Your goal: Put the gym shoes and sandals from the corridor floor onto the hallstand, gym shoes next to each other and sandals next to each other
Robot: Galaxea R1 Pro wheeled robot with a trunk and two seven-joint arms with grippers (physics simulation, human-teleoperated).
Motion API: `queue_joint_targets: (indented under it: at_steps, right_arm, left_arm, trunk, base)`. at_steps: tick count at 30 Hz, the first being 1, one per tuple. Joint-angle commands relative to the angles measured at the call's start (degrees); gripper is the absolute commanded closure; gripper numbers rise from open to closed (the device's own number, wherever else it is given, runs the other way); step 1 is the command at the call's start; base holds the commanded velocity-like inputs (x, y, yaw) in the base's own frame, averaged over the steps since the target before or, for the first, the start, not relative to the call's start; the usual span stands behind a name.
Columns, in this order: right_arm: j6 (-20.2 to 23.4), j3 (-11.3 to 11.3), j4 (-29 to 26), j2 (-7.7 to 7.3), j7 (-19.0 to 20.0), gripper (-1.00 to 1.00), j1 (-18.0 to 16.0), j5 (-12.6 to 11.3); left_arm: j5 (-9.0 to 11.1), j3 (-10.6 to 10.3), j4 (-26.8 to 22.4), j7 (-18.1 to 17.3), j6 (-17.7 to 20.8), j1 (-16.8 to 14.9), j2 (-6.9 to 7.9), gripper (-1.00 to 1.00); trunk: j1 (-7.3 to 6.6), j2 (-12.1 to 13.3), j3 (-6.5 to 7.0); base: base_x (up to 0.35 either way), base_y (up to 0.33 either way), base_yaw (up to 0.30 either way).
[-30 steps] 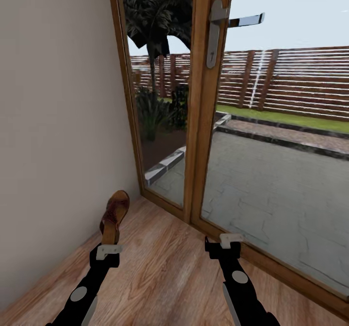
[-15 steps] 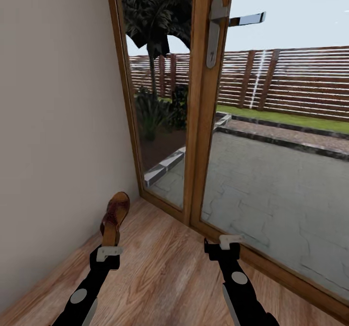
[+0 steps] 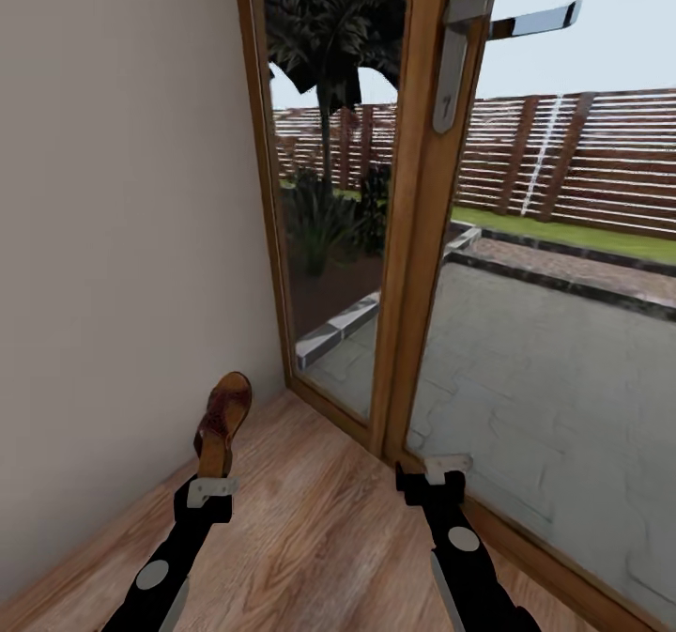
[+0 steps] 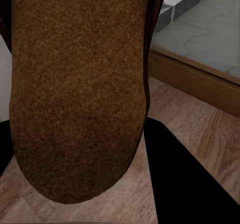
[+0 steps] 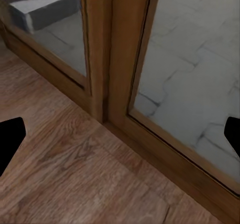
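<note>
One brown sandal [image 3: 223, 416] sticks out forward from my left gripper [image 3: 211, 487], which is shut on its heel end, above the corridor floor [image 3: 310, 538] beside the wall. In the left wrist view its rough brown sole [image 4: 75, 84] sits close to the lens between the dark fingers [image 4: 185, 184]. My right gripper [image 3: 437, 469] hangs open and empty over the planks near the door's threshold; its two black fingertips [image 5: 10, 136] frame bare floor [image 5: 75, 174]. The gym shoes and the hallstand are out of view.
A beige wall [image 3: 113, 238] runs along the left and meets a glazed wooden door [image 3: 422, 238] with a metal lever handle [image 3: 526, 23] straight ahead. Its low wooden threshold [image 5: 165, 154] lies just beyond the right gripper. Paving and a fence lie outside.
The whole picture has shifted: the door frame now sits further right and looks nearer, so the camera has moved. Both arms and the held sandal keep their places in the view.
</note>
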Motion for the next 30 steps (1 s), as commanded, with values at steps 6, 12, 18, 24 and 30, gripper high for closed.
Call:
queue_joint_targets:
  at_steps: [6, 12, 18, 24, 30]
  right_arm:
    - [0.5, 0.1, -0.1, -0.01, -0.2, -1.00, 0.0, 0.6]
    - [0.5, 0.0, -0.1, -0.01, -0.2, -1.00, 0.0, 0.5]
    - [0.5, 0.0, -0.1, -0.01, -0.3, -1.00, 0.0, 0.5]
    - [0.5, 0.0, -0.1, -0.01, -0.3, -1.00, 0.0, 0.5]
    - [0.5, 0.0, -0.1, -0.01, -0.3, -1.00, 0.0, 0.5]
  left_arm:
    - [0.0, -0.1, 0.0, -0.1, -0.1, 0.0, 0.02, 1.00]
    - [0.0, -0.1, 0.0, -0.1, -0.1, 0.0, 0.02, 1.00]
    - [0.0, -0.1, 0.0, -0.1, -0.1, 0.0, 0.02, 1.00]
    - [0.0, -0.1, 0.0, -0.1, 0.0, 0.0, 0.02, 1.00]
    - [0.0, -0.1, 0.1, 0.0, -0.1, 0.0, 0.02, 1.00]
  trunk:
    - [-0.01, 0.0, -0.05]
    - [-0.01, 0.0, -0.05]
    - [-0.01, 0.0, -0.05]
    - [-0.01, 0.0, -0.05]
    - [-0.01, 0.0, -0.05]
  base:
    - [0.006, -0.004, 0.278]
    - [0.000, 0.000, 0.279]
    - [0.000, 0.000, 0.279]
    - [0.000, -0.038, 0.279]
    - [0.030, -0.240, 0.279]
